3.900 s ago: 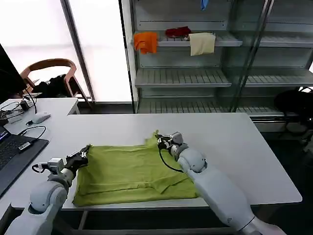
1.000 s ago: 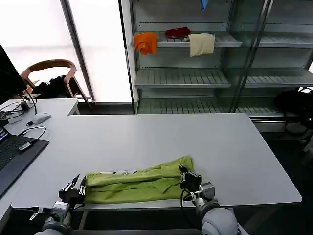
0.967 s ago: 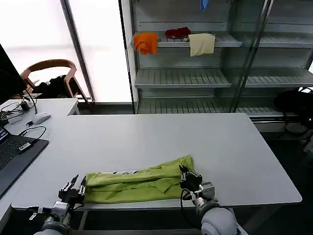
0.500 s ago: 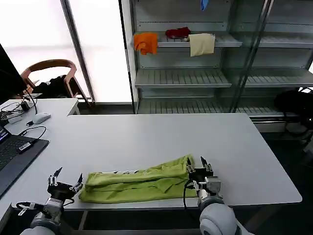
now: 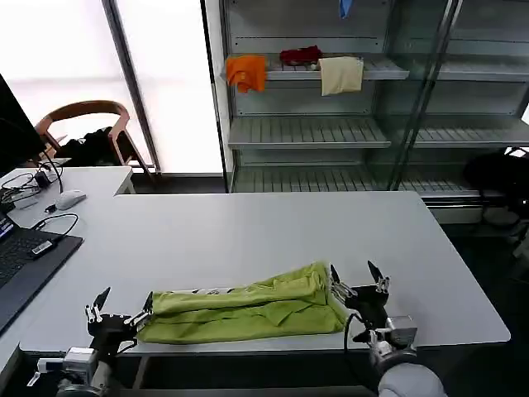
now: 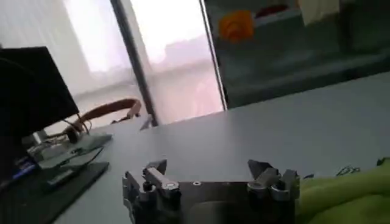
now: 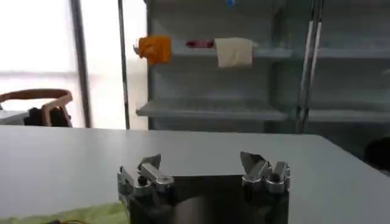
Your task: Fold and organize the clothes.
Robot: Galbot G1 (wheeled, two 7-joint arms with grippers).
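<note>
The lime yellow-green T-shirt [image 5: 244, 310] lies folded into a long narrow band along the front edge of the white table [image 5: 273, 227]. A bit of white print shows on its far fold. My left gripper [image 5: 122, 308] hovers open just off the band's left end, nothing between its fingers. My right gripper [image 5: 354, 277] stands open just off the band's right end, also holding nothing. In the left wrist view the left gripper [image 6: 207, 167] faces bare table, with the green fabric [image 6: 350, 195] beside it. In the right wrist view the right gripper [image 7: 200, 160] has the fabric [image 7: 79, 214] at one side.
A laptop [image 5: 21, 256], cables and a mouse [image 5: 69, 198] sit at the table's left. A chair [image 5: 87, 124] stands behind. The shelf unit [image 5: 331, 132] at the back holds orange [image 5: 246, 70], dark red [image 5: 299, 55] and cream [image 5: 340, 73] cloths.
Both grippers brought the shirt's far edge to the front, folding it into a band, then opened and let go. Since half a second ago the right one has drawn slightly outward from the band's end.
</note>
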